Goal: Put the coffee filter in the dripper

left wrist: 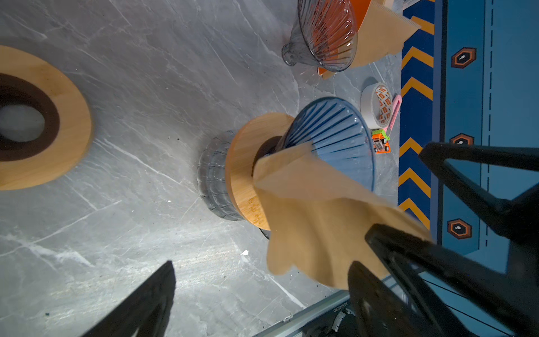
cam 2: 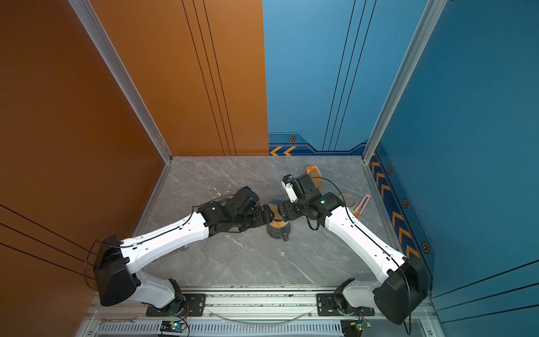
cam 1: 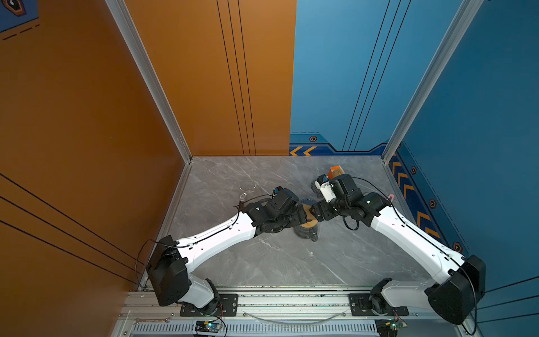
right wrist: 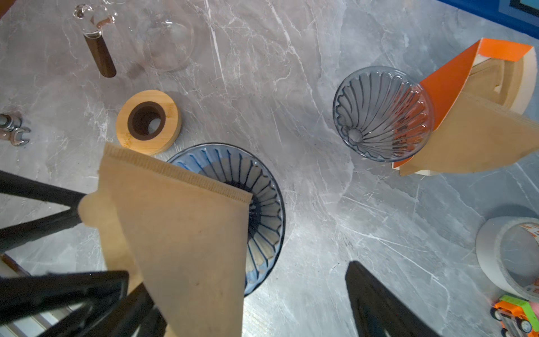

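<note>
The blue ribbed dripper [right wrist: 262, 186] [left wrist: 335, 131] sits in a wooden collar [left wrist: 245, 163] on a glass server [left wrist: 213, 175], mid-table in both top views [cam 1: 306, 201] [cam 2: 277, 201]. A brown paper coffee filter [right wrist: 180, 233] [left wrist: 320, 218] hangs over it, its pointed end lying over the bowl. My left gripper [left wrist: 264, 264] [cam 1: 303, 216] and right gripper [right wrist: 248, 271] [cam 1: 313, 211] meet above the dripper, each with jaws wide apart. The filter rests against one finger of each. The right gripper's near finger is hidden behind the paper. What supports the filter is unclear.
A second, clear dripper [right wrist: 382, 113] stands beside an orange holder with a stack of filters [right wrist: 472, 131]. A loose wooden ring [right wrist: 148, 121], a glass carafe [right wrist: 166, 43], a wrench [right wrist: 11, 131], a tape roll [right wrist: 507, 256] and a toy truck [right wrist: 513, 318] lie around.
</note>
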`<state>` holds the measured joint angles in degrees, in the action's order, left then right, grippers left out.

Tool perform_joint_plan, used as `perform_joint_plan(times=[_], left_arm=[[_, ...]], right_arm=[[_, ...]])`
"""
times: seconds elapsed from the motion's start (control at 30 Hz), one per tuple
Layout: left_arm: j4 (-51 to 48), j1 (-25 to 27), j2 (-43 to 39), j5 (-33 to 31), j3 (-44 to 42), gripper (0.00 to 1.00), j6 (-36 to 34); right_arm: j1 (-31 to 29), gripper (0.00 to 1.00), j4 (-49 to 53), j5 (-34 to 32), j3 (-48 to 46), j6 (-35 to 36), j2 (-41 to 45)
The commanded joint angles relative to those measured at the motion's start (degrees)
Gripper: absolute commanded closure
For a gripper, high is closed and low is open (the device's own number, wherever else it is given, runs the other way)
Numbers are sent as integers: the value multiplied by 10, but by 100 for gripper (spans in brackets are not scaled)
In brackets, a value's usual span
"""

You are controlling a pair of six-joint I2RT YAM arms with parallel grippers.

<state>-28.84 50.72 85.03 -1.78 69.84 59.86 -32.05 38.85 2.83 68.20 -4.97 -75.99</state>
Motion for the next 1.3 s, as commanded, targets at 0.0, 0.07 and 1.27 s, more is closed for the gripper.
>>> perform_joint_plan(times=[0.0, 0.07, 1.27], left_arm=[[4, -12, 7, 18, 20, 7, -9], [4, -25, 9, 29, 21, 7, -15], [-133, -110, 146, 117, 194, 9, -177]], right_arm=[[16, 10, -30, -1, 15, -33, -10], [24, 11, -33, -1, 11, -52, -13], [43, 11, -24, 41, -45, -116, -15]])
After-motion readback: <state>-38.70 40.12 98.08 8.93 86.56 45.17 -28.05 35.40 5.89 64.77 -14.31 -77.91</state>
